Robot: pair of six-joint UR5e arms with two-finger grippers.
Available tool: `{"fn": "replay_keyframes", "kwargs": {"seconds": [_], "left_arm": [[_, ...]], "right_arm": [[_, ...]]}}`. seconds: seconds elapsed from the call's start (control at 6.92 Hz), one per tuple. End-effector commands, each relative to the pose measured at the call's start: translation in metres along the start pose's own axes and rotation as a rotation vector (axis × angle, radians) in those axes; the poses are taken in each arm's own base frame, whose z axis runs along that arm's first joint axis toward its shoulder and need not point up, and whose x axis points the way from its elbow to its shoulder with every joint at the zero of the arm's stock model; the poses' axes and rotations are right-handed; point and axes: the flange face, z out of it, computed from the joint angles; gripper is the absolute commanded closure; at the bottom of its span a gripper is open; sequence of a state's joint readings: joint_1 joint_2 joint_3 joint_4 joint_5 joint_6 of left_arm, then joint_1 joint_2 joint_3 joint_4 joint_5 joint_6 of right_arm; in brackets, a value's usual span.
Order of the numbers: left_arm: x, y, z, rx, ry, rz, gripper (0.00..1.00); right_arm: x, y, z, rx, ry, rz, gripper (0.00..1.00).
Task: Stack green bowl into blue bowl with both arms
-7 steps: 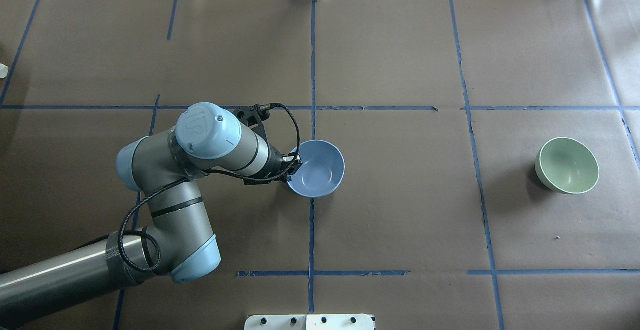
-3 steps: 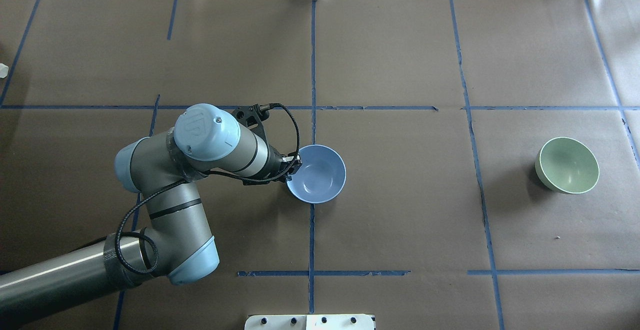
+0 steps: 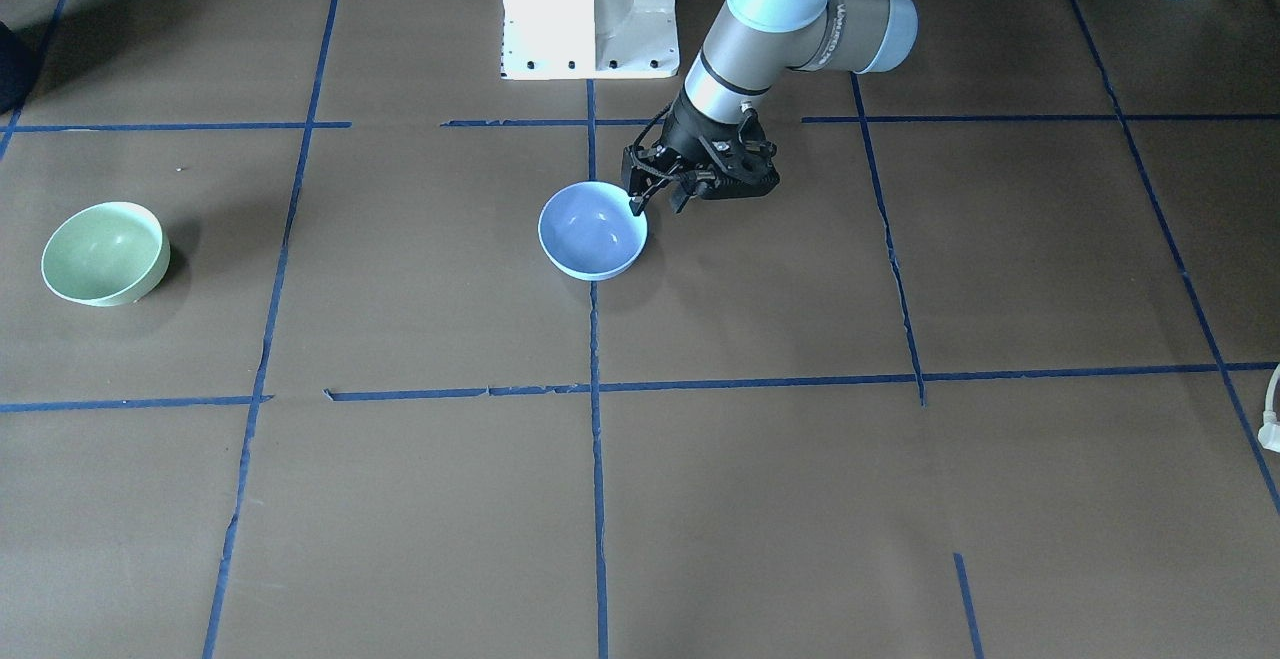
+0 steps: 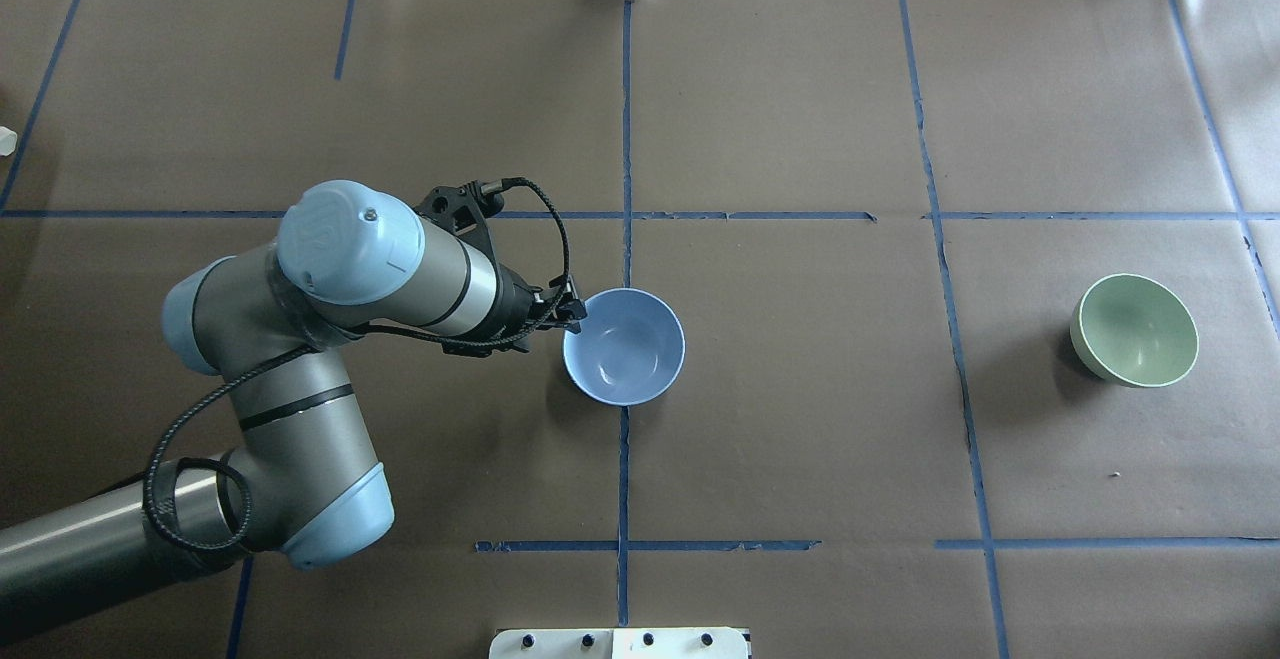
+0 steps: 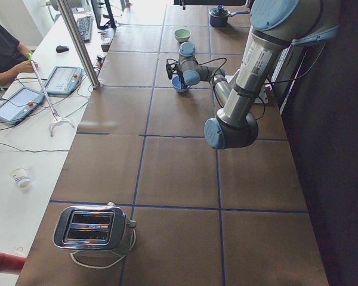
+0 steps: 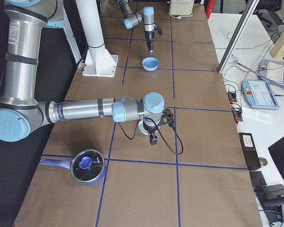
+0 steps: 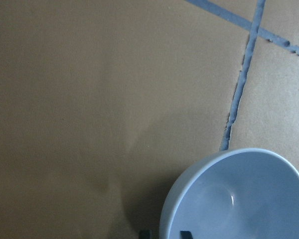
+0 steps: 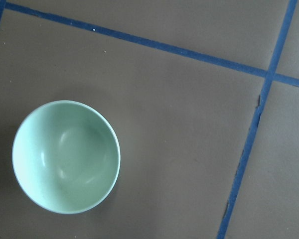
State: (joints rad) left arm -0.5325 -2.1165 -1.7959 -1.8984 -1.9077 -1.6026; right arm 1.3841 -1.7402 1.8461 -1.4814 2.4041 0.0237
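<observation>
The blue bowl (image 4: 624,347) sits upright and flat near the table's middle, also in the front view (image 3: 592,230). My left gripper (image 4: 572,313) is open right beside its left rim, and also shows in the front view (image 3: 657,203). In the left wrist view two fingertips show at the bottom edge by the bowl (image 7: 239,199). The green bowl (image 4: 1134,329) stands alone at the right, seen from above in the right wrist view (image 8: 66,157). My right gripper (image 6: 153,138) shows in the exterior right view, by the green bowl. I cannot tell if it is open.
The white pedestal (image 3: 590,9) stands at the robot's side of the table. A lidded pot (image 6: 87,165) sits beyond the green bowl at the right end. A toaster (image 5: 92,228) sits at the left end. Blue tape lines cross the brown paper.
The blue bowl went from tilted in my left gripper to flat on the table. The left gripper let go of its rim and the arm drew back to the left.
</observation>
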Motion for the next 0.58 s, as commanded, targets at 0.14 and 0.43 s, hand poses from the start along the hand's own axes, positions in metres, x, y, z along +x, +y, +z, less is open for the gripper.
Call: {"fn": "replay_keyframes", "kwargs": {"seconds": [0.14,0.43], "left_arm": [[-0.008,-0.018,-0.098,0.05,0.015,-0.038,0.0],[-0.018,-0.02,-0.104,0.058,0.008,-0.045,0.0]], "right_arm": [[-0.035,-0.012,0.102,0.121,-0.021,0.209,0.01],[-0.05,-0.026,0.147,0.142,-0.065,0.274,0.01]]}}
